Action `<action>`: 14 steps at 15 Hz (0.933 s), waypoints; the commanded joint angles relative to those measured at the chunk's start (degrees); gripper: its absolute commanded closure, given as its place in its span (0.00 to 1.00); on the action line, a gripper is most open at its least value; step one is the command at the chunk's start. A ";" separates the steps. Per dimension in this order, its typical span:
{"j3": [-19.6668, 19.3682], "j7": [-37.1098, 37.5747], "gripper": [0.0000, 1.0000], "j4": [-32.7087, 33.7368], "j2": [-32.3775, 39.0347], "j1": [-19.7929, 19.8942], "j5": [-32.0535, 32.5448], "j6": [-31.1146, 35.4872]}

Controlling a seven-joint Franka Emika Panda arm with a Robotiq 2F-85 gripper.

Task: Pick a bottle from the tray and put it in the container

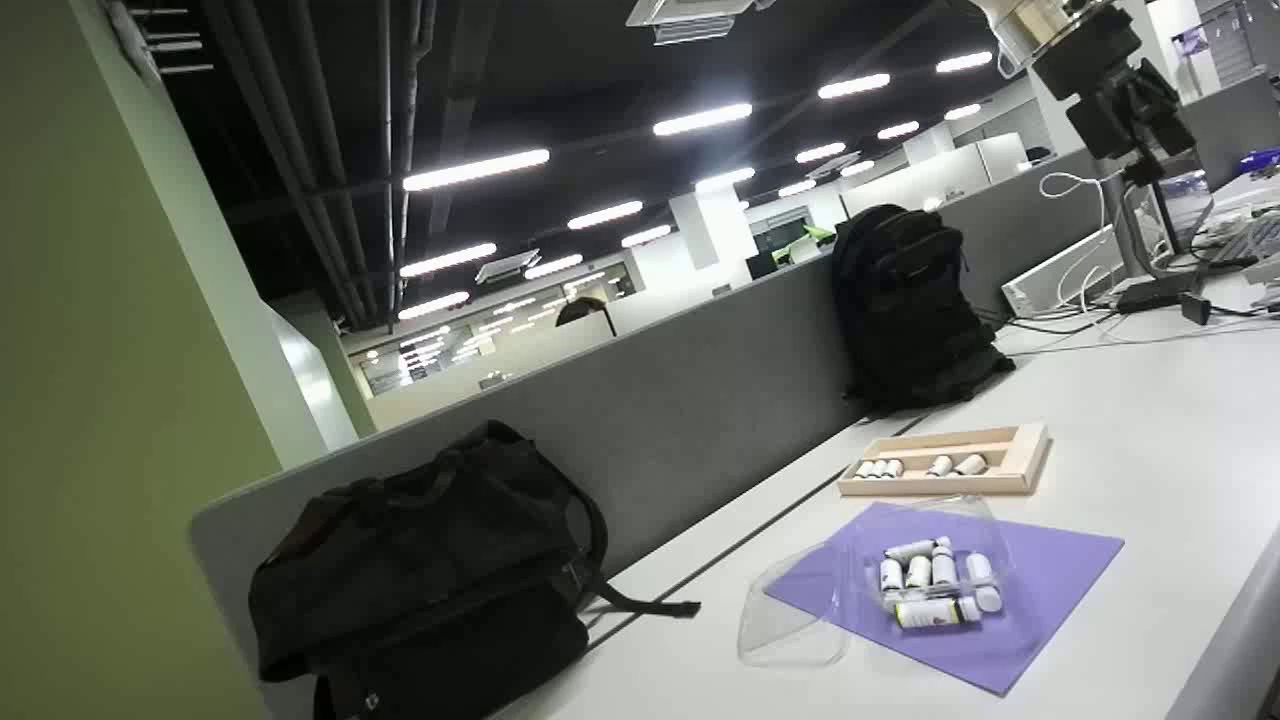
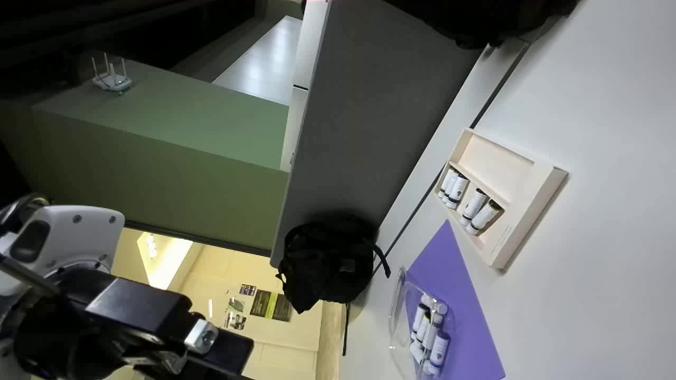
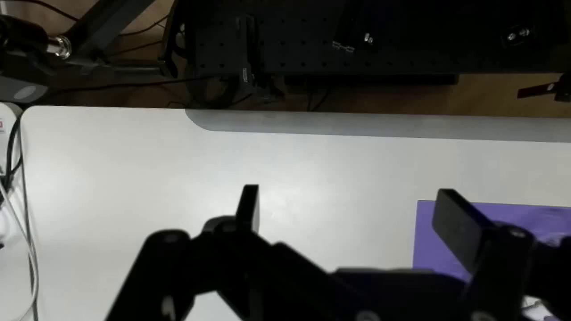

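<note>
The tan wooden tray point(image 1: 940, 486) stands on the desk with several white bottles point(image 1: 971, 465) lying along one compartment. It also shows in an exterior view point(image 2: 528, 221) with its bottles point(image 2: 483, 216). Beside it lies a flat purple sheet point(image 1: 1060, 570), also in an exterior view point(image 2: 459, 274) and partly in the wrist view point(image 3: 435, 236). On the sheet a clear plastic container point(image 1: 795, 610) lies open with several white bottles point(image 1: 935, 612) in it. My gripper point(image 3: 350, 209) is open and empty, high above the desk. The tray is out of the wrist view.
A black backpack point(image 1: 905, 310) stands behind the tray against the grey partition point(image 1: 700, 460). A black bag point(image 1: 430, 580) lies beyond the container. White and black cables point(image 1: 1080, 320) and equipment lie on the desk near the arm. The desk's grey edge point(image 3: 357, 125) shows in the wrist view.
</note>
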State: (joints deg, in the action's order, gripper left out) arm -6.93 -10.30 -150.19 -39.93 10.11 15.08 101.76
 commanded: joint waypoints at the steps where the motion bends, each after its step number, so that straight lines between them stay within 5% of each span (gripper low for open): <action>1: -0.80 0.49 0.00 0.11 -0.03 -0.98 0.45 -0.23; 8: -0.80 0.49 0.00 0.11 -0.04 -0.98 0.45 -0.22; 14: 0.88 17.07 0.00 7.45 19.80 1.23 -1.41 22.57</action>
State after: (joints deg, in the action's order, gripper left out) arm -7.21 -1.63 -148.35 -31.44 10.25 14.36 117.23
